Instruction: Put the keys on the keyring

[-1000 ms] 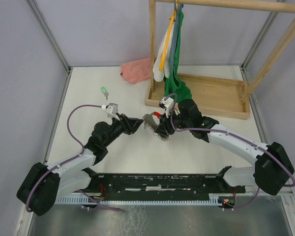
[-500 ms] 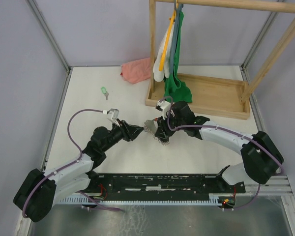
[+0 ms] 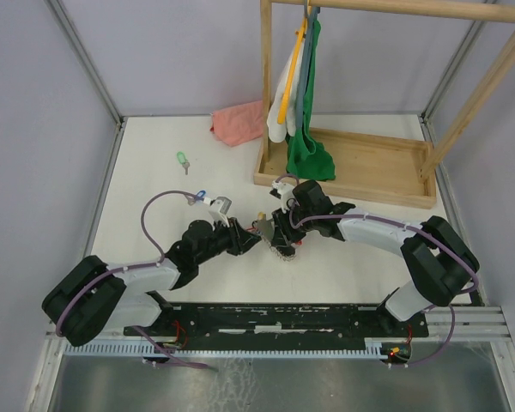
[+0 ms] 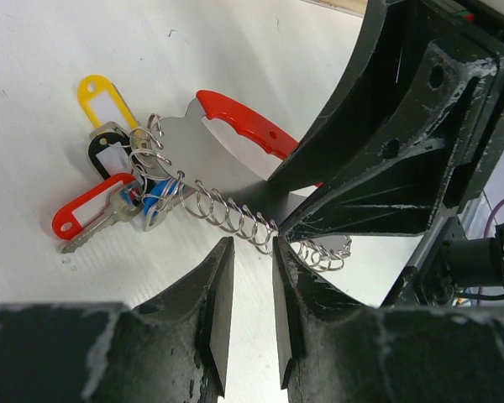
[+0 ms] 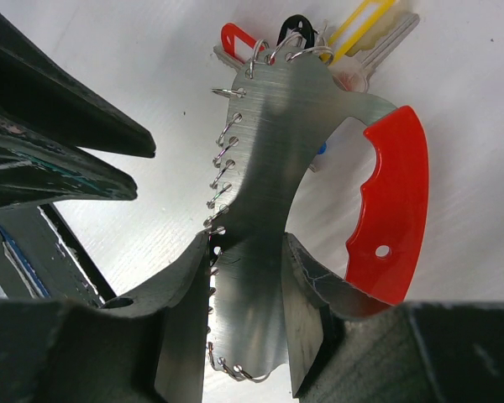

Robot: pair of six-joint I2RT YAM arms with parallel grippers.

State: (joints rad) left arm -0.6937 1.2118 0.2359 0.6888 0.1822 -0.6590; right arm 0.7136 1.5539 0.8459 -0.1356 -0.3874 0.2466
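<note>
The keyring (image 5: 273,134) is a flat silvery plate with a red grip (image 5: 391,210) and a row of small wire rings (image 4: 231,217) along one edge. My right gripper (image 5: 248,243) is shut on the plate and holds it low over the table. It shows at the table's middle in the top view (image 3: 279,232). The blue key (image 4: 155,201) lies in the cluster of rings at the plate's end. My left gripper (image 4: 252,245) is slightly open and empty, its tips just short of the wire rings. The light green key (image 3: 182,160) lies alone at the far left.
Yellow (image 4: 101,91), red (image 4: 82,217) and black (image 4: 107,151) tagged keys hang with the blue one. A pink cloth (image 3: 239,123) lies at the back. A wooden rack (image 3: 369,176) with hanging green and white garments (image 3: 302,94) stands at the back right.
My left gripper has moved nearer and to the right, up to the keyring's rings. My right gripper has drawn the keyring slightly nearer and its arm has folded in.
</note>
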